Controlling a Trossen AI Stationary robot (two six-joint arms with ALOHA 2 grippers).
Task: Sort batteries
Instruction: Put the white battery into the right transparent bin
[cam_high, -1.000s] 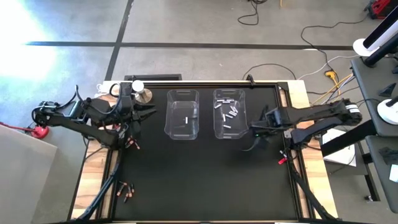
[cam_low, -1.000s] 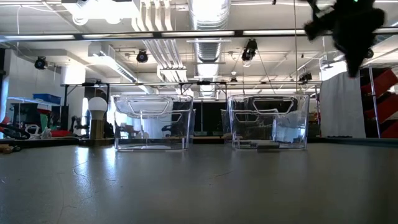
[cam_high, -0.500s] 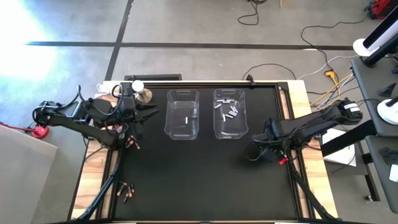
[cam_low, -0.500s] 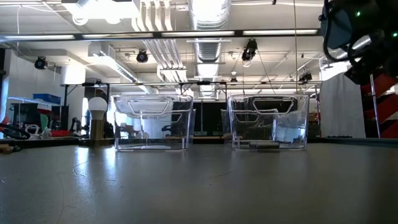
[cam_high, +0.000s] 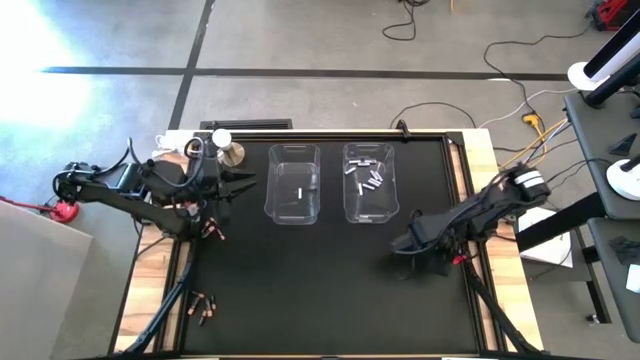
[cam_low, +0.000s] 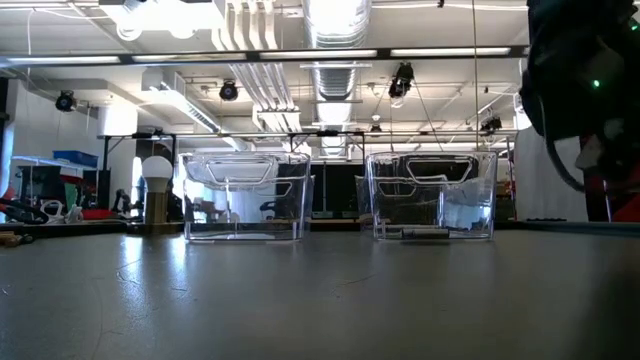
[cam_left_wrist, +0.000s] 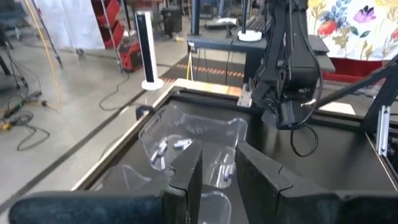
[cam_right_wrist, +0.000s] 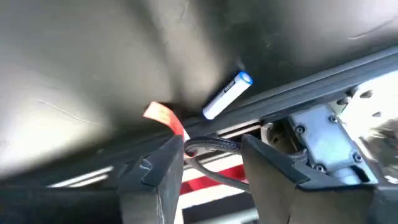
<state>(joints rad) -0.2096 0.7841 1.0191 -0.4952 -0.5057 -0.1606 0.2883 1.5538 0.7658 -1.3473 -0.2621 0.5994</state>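
Note:
Two clear bins stand at the far middle of the black mat: the left bin (cam_high: 293, 185) has one white battery, the right bin (cam_high: 368, 183) several white batteries (cam_left_wrist: 163, 151). Copper batteries lie by the left arm (cam_high: 212, 232) and at the near left (cam_high: 203, 305). One white, blue-tipped battery (cam_right_wrist: 227, 95) lies on the mat against the right rail, beside a small red bit (cam_right_wrist: 164, 117). My right gripper (cam_right_wrist: 211, 148) hangs open just short of it, tipped down. My left gripper (cam_left_wrist: 217, 152) waits left of the bins, held level, with a narrow gap and nothing in it.
A white-topped post (cam_high: 222, 140) stands at the far left corner. The raised right rail (cam_right_wrist: 323, 74) and a dark cable (cam_right_wrist: 208, 147) run close under my right gripper's fingers. The mat's near middle (cam_high: 320, 300) is bare.
My right gripper has sunk toward the mat and moved toward the near edge, away from the right bin, tipping from nearly level to pointing steeply down. In the low view the right arm has dropped lower at the picture's right. The bins have stayed put, but a battery in the right bin has shifted.

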